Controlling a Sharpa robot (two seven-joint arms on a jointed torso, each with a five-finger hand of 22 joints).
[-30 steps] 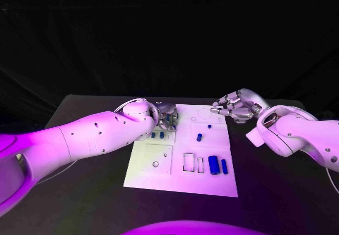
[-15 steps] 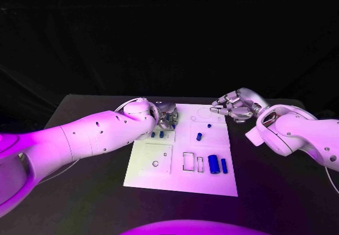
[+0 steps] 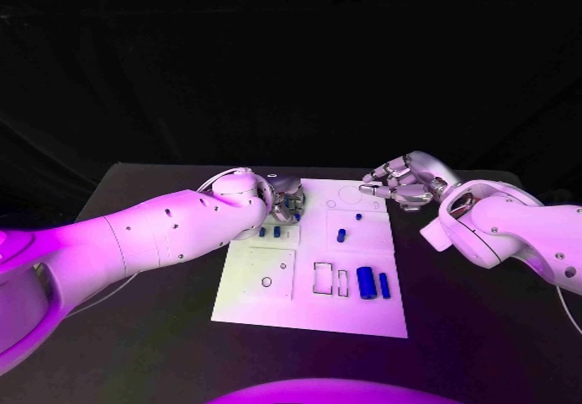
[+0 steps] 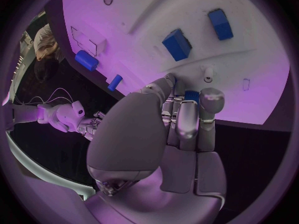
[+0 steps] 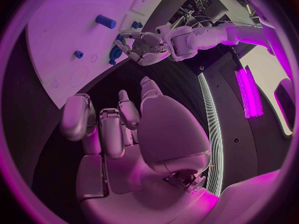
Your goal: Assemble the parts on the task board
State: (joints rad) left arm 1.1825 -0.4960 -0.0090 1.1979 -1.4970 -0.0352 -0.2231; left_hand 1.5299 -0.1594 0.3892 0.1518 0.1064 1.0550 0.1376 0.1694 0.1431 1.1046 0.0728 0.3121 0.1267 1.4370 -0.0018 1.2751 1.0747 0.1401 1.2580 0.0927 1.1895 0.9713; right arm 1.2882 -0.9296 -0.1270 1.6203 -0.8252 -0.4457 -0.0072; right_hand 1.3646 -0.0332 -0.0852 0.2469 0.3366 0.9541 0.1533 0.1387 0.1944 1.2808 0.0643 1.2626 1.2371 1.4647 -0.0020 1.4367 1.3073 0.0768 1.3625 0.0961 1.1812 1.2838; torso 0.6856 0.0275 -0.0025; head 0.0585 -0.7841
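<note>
Centrally in the head view, a white task board (image 3: 318, 261) lies on the black table (image 3: 145, 337), its long side running from the lower middle of the frame toward the upper middle. The left hand (image 3: 284, 202) sits over the board's upper left corner, fingers curled downward. In the left wrist view a small blue part (image 4: 192, 95) shows between its fingertips (image 4: 211, 98), right against the board; it looks pinched there, though the fingers hide most of it, so the grip is a judgement.

Just below that hand in the head view stand two short blue blocks (image 3: 269, 231); the wrist view shows them near the fingertips but apart from them. A small blue peg (image 3: 342, 235) stands mid-board, slightly right. Two long blue bars (image 3: 373, 284) lie side by side at the board's lower right, long axes running up and down the frame, beside empty rectangular slots (image 3: 324, 279).

The right hand (image 3: 404, 185) hovers at the board's upper right corner, fingers loosely bent and parted, holding nothing.

The left hand is nearer the blocks and peg; the bars lie well below both hands. The blocks crowd the left hand's path down the board
</note>
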